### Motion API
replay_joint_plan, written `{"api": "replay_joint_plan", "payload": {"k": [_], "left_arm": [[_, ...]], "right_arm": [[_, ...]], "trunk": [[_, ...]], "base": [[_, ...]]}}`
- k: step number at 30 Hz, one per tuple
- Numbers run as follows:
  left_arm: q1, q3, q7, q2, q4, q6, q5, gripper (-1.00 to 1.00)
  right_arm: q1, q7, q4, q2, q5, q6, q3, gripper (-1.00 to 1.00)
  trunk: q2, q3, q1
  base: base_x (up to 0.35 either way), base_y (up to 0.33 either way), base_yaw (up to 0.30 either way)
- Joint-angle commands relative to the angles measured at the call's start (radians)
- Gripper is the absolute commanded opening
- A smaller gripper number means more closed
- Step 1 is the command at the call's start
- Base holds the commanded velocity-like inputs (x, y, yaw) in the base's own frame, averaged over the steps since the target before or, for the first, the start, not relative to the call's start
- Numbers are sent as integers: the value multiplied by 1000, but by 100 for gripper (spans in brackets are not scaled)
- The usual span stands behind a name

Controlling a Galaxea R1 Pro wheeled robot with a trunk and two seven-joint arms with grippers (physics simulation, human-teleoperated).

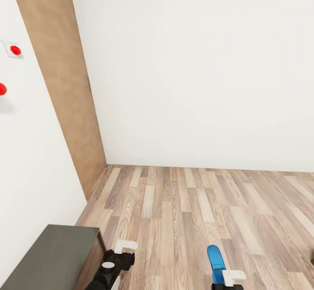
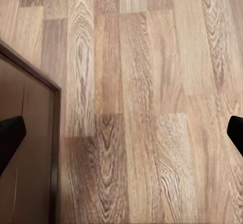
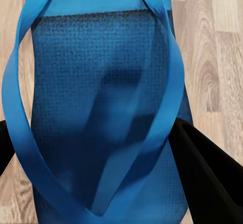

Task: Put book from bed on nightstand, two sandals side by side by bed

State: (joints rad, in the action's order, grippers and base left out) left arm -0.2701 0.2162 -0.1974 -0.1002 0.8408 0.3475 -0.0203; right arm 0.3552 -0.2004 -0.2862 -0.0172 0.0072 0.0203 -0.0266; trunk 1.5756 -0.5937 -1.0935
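My right gripper [image 1: 226, 280] is shut on one bright blue sandal [image 1: 215, 258], which hangs above the wood-plank floor at the bottom of the head view. In the right wrist view the sandal [image 3: 101, 87] and its straps sit between the black fingers [image 3: 210, 181]. My left gripper [image 1: 117, 259] is open with nothing in it. Its dark fingertips [image 2: 10, 133] stand wide apart over bare floor in the left wrist view. The bed, the book and the other sandal are out of view. Whether the low dark cabinet [image 1: 52, 255] is the nightstand, I cannot tell.
That dark cabinet [image 2: 25, 148] stands against the white left wall, right beside my left gripper. A brown wooden panel [image 1: 65, 85] runs up the room's corner. Red fittings [image 1: 15, 49] hang on the left wall. Bare plank floor [image 1: 196, 211] stretches ahead to a white wall.
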Motion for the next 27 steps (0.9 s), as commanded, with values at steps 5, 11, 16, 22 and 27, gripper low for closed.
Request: {"api": "replay_joint_plan", "payload": {"k": [5, 11, 16, 22, 27], "left_arm": [[-1, 3, -6, 0, 1, 5, -2, 100], [-1, 3, -6, 0, 1, 5, -1, 100], [0, 3, -6, 0, 0, 5, -1, 100], [-1, 3, -6, 0, 0, 5, -1, 100], [-1, 3, -5, 0, 0, 5, -1, 100]], "right_arm": [[1, -4, 1, 0, -1, 3, -3, -100], [1, -4, 1, -1, -1, 3, -3, -100], [1, -4, 1, -1, -1, 3, -3, -100], [1, -4, 1, -1, -1, 3, -3, -100], [1, -4, 1, -2, -1, 3, -3, -100]], "trunk": [[0, -1, -1], [0, -1, -1], [0, -1, -1], [0, -1, -1], [0, -1, -1]], "base": [[329, 0, 0], [329, 0, 0], [329, 0, -14], [329, 0, -166], [329, 0, -252]]}}
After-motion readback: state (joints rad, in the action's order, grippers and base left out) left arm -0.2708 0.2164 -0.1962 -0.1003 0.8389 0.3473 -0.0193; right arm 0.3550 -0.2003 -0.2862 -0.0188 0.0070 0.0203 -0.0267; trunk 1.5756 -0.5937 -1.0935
